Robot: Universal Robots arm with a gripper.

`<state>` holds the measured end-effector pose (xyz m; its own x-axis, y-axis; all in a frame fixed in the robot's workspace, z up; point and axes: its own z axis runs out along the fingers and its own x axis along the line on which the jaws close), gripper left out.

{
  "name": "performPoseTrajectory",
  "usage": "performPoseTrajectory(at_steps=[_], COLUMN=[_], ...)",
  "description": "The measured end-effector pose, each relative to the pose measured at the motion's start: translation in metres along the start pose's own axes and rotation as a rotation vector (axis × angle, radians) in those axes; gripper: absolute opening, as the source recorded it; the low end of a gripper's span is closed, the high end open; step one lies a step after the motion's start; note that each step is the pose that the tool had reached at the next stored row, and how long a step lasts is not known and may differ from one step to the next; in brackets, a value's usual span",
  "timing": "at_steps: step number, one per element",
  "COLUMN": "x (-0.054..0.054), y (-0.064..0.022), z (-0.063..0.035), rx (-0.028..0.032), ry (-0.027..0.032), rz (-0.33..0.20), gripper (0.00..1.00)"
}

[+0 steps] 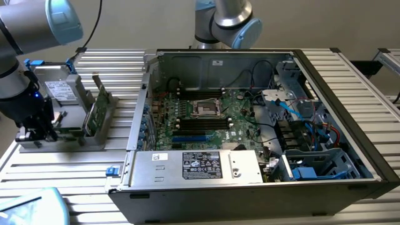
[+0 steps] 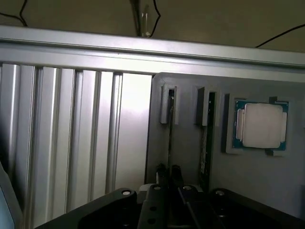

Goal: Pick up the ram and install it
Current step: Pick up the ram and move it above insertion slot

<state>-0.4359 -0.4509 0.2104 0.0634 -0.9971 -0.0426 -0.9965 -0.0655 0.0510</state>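
Note:
In the wrist view the ram [image 2: 170, 138] appears edge-on as a thin dark strip standing in a slot of the grey holder [image 2: 190, 95], close to the holder's edge. My gripper [image 2: 169, 175] sits over it, its two dark fingertips [image 2: 162, 172] pressed close on either side of the strip, shut on the ram. In the exterior view the gripper [image 1: 34, 133] hangs low over the holder [image 1: 62, 143] at its left end, and the arm hides the ram there. The black memory slots [image 1: 203, 123] lie on the motherboard inside the open computer case [image 1: 262, 187].
A second stick [image 2: 205, 143] stands in the neighbouring slot, and a processor chip [image 2: 261, 125] lies in a recess beside it. Green boards [image 1: 93, 112] stand upright in the holder at the exterior view's left. The ribbed metal table [image 2: 71, 143] lies around it. A second arm [image 1: 228, 21] rises behind the case.

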Motion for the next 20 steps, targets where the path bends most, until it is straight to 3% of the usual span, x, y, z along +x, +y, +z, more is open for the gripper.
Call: performPoseTrajectory(at_steps=[10,20], x=[-0.001,-0.001], y=[-0.0022,-0.0263], z=[-0.0317,-0.0594], rx=[0.0002,0.0015], ry=[-0.0062,-0.0265], rz=[0.0,-0.002], gripper=[0.14,0.14])
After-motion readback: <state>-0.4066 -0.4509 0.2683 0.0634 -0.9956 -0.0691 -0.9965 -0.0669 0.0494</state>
